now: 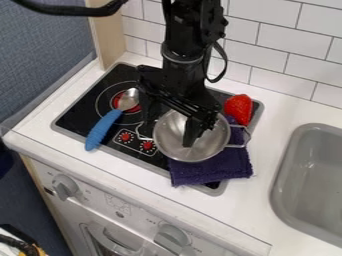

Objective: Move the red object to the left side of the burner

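Note:
Over the metal pot, my black gripper (168, 134) hangs with its fingers spread apart, one over the pot's inside and the other by its left rim. Nothing is held between them. The red object (238, 108), rounded like a strawberry, lies at the stove's right edge, behind and right of the pot, against the purple cloth. On the left of the black stovetop is the ringed burner (100, 102), partly covered by a spoon. The arm hides the back middle of the stovetop.
The silver pot (175, 146) with wire handles rests partly on the folded purple cloth (217, 167). A blue-handled spoon (103, 129) lies across the left burner. Control knobs line the stove front, a grey sink (310, 175) is at right, and a tiled wall stands behind.

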{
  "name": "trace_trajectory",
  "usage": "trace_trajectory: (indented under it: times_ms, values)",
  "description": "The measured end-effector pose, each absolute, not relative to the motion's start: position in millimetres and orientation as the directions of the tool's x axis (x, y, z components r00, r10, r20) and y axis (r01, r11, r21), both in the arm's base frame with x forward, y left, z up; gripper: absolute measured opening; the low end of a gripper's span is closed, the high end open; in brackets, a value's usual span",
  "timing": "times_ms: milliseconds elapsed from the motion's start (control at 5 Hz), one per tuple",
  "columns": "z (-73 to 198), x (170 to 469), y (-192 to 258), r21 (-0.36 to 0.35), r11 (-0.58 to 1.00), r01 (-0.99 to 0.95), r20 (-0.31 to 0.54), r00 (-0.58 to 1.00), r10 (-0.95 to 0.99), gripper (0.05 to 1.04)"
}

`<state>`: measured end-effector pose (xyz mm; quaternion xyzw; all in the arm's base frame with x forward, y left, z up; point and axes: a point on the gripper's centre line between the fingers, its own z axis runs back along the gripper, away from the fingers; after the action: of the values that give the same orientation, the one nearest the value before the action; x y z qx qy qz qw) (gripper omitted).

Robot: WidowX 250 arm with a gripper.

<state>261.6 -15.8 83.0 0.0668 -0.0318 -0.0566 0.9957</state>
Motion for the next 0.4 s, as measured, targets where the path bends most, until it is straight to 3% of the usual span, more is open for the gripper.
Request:
trace_trajectory:
  times_ms: [200, 400]
  values:
    - [76, 260, -17, 0.127, 0.986, 0.11, 0.029, 0.993, -0.115, 1.0]
    - [87, 289, -31, 0.066, 0.99, 0.123, 0.073, 0.989, -0.127, 1.0]
